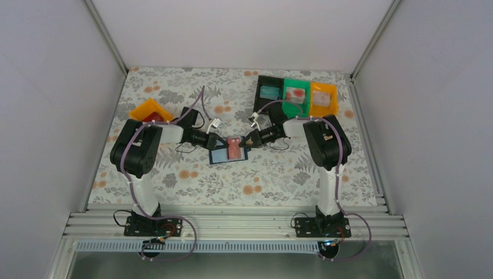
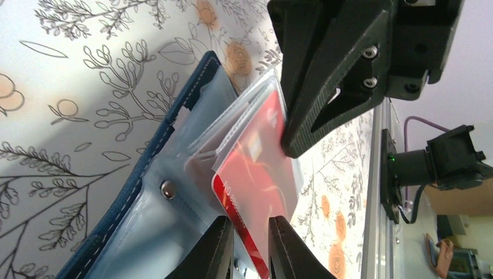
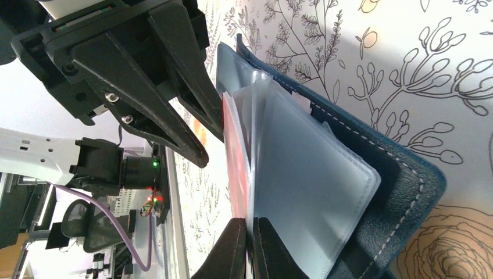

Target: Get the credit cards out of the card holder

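The red card sits partly out of a clear sleeve in the open card holder, mid-table. At the holder's 3 o'clock, the right gripper is clamped on the sleeve, likely to anchor the holder. From 9 o'clock, the left gripper straddles the card's edge with its jaws slightly parted, apparently not pinching.

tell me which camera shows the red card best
The left wrist view: the red card faces the camera, its printing visible, tucked in a clear sleeve of the card holder. The top external view shows the card only as a small red patch; the right wrist view catches just its thin edge.
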Tool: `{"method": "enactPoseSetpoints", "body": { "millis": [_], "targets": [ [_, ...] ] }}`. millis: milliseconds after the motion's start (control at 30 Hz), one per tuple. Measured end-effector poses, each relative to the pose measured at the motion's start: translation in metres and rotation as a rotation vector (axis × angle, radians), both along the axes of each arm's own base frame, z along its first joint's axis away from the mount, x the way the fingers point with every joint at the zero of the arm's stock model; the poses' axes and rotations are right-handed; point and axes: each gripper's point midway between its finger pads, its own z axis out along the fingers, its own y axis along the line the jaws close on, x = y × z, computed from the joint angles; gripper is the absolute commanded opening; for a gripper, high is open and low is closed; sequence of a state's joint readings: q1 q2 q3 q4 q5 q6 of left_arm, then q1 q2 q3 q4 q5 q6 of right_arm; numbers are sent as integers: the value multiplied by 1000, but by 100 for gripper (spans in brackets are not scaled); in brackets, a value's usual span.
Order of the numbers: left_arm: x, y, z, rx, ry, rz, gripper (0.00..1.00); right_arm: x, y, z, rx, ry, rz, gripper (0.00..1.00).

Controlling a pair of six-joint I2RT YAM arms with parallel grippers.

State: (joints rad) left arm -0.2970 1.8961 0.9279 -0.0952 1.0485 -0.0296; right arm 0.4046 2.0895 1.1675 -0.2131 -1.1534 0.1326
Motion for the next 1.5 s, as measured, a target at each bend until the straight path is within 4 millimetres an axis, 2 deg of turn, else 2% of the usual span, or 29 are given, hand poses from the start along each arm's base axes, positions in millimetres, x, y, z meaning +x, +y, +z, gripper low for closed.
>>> {"method": "enactPoseSetpoints", "body": {
  "millis": [100, 233, 533, 767, 967, 1067, 1133, 1167, 1200, 1267, 1333, 1400, 1500],
  "targets": [
    [4, -1, -1, 13, -3, 21, 3, 0, 0, 0, -2, 3, -4, 5],
    [10, -1, -2, 20, -12, 43, 2, 2, -1, 1, -4, 2, -9, 5],
    [6, -1, 0, 9, -19, 35, 2, 3, -6, -3, -23, 5, -28, 5],
    [0, 9, -9, 26, -11, 34, 2, 3, -12, -5, -38, 2, -46, 4],
    [1, 17, -9, 36, -14, 43, 4, 7, -16, -4, -51, -9, -62, 4],
    [0, 19, -5, 48, -30, 35, 33, 7, -17, -4, -62, -10, -62, 4],
    [5, 21, 4, 54, -45, 32, 62, 6, -17, -1, -66, -21, -58, 4],
    [9, 23, 13, 52, -62, 36, 83, 6, -17, 1, -67, -26, -57, 4],
    [14, 27, 22, 50, -82, 50, 98, 6, -17, 5, -66, -33, -57, 4],
    [25, 40, 37, 51, -118, 95, 100, 6, -17, 15, -59, -61, -55, 4],
    [30, 56, 43, 70, -133, 154, 100, 6, -16, 23, -50, -88, -50, 4],
    [28, 66, 35, 101, -122, 195, 100, 6, -15, 25, -47, -97, -45, 4],
    [13, 69, 11, 137, -44, 213, 100, 3, -13, 26, -48, -99, -34, 4]
  ]
}}
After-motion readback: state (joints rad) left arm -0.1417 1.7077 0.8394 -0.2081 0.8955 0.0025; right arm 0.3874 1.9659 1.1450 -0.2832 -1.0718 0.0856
